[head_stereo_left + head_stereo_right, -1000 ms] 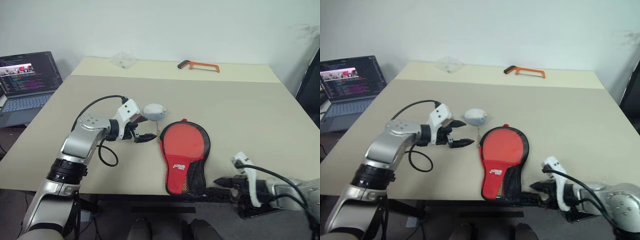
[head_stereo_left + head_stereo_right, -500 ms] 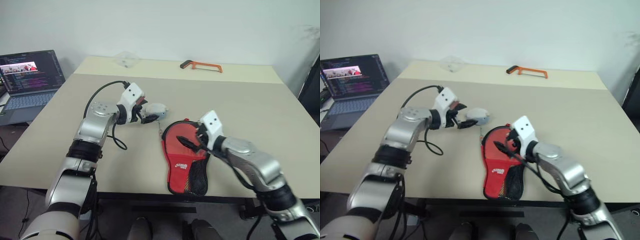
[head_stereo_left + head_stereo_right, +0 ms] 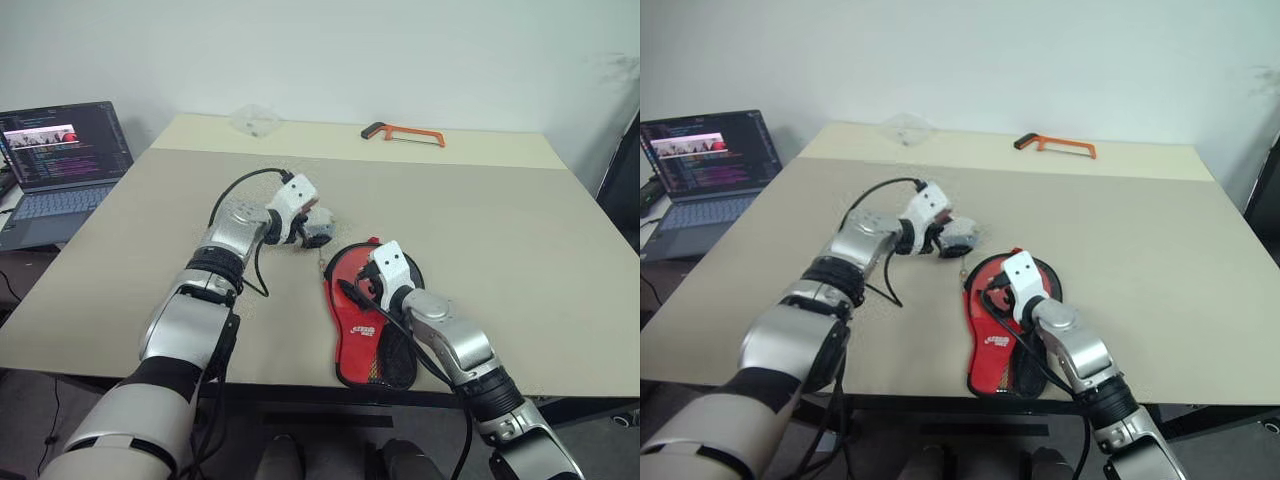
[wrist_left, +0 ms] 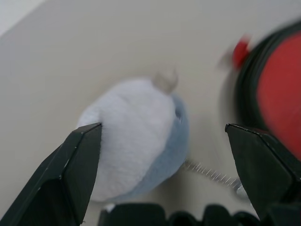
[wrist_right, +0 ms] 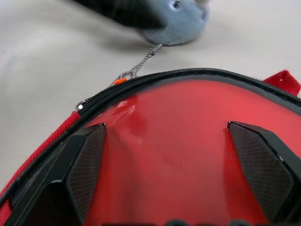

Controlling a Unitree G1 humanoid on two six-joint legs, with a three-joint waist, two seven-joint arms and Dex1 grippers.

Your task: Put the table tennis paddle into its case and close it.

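My left gripper (image 4: 162, 136) straddles the plush charm (image 4: 136, 155), fingers wide; right gripper (image 5: 167, 136) spread over the case (image 5: 188, 141); its chain (image 5: 141, 61) I see from the right wrist.

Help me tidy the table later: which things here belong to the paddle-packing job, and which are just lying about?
Job: table tennis paddle, case, the plush zip charm on its chain.

Lying about: orange hacksaw, clear plastic bag, laptop beside the table.

The red paddle (image 3: 362, 290) lies inside the black-edged case (image 3: 392, 355), flat on the table.
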